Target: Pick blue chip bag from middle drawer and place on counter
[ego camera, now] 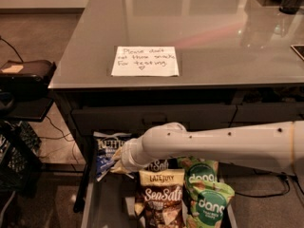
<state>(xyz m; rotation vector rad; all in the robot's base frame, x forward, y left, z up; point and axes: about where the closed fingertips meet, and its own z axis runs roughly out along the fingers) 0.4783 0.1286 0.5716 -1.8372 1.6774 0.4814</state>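
Observation:
The blue chip bag (105, 148) is a dark navy bag with white lettering at the back left of the open middle drawer (102, 205). My gripper (115, 164) reaches in from the right on a white arm and is shut on the bag's right edge, holding it tilted and slightly raised. The glossy grey counter (213, 27) lies above and behind the drawer, with a white handwritten note (145, 61) near its front edge.
Brown-and-cream Sea Salt bags (159, 196) and green dang bags (206, 201) stand in the drawer just right of my gripper. Closed dark drawer fronts (156, 118) sit under the counter's edge. A black crate (14, 158) and a dark shelf unit (26, 75) stand at the left.

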